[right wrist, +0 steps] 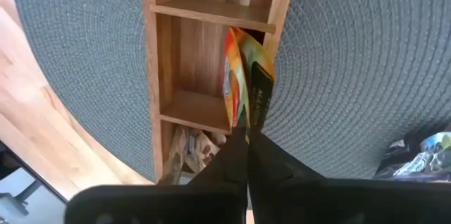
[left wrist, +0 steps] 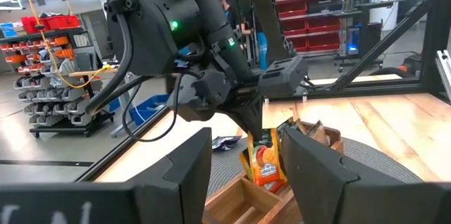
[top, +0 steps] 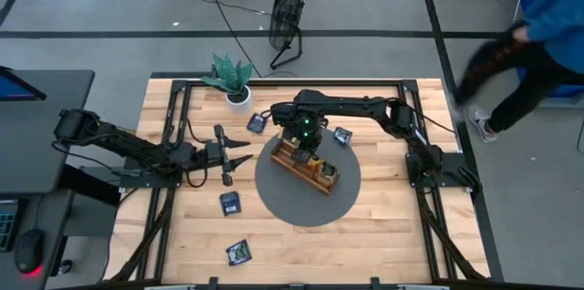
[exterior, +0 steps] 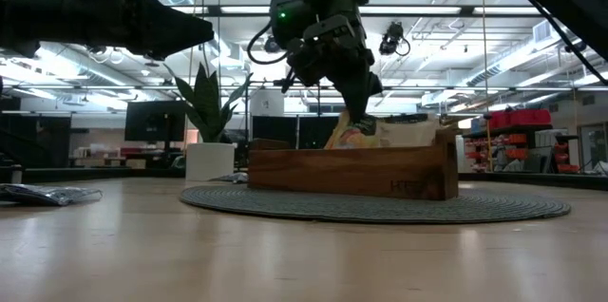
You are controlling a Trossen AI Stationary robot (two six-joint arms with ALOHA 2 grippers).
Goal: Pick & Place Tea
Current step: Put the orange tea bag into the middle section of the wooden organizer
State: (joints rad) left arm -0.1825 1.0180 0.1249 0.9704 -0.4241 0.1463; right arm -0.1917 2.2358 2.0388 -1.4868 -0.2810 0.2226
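Seen from above, a wooden worktop point(top: 383, 235) carries a round grey mat point(top: 283, 203) at its centre, with a long wooden divided tray point(top: 297, 170) lying on it, running from ten o'clock to four o'clock. The right claw point(right wrist: 246, 131) hangs over the tray's middle, its fingers pressed together on an orange-yellow tea sachet point(right wrist: 239, 76). The sachet hangs upright, its lower edge down inside one of the tray's compartments. The next compartment holds pale sachets point(right wrist: 192, 148).

The left claw point(top: 239, 160) waits at nine o'clock of the mat, above the worktop, its fingers apart and holding nothing.

Dark sachets lie loose on the worktop: one point(top: 230, 203) at eight o'clock just off the mat, one point(top: 240, 252) at seven o'clock near the worktop's edge, one point(top: 256, 124) at eleven o'clock, one point(top: 343, 136) at one o'clock. A potted plant point(top: 234, 80) stands beyond the mat at eleven o'clock.
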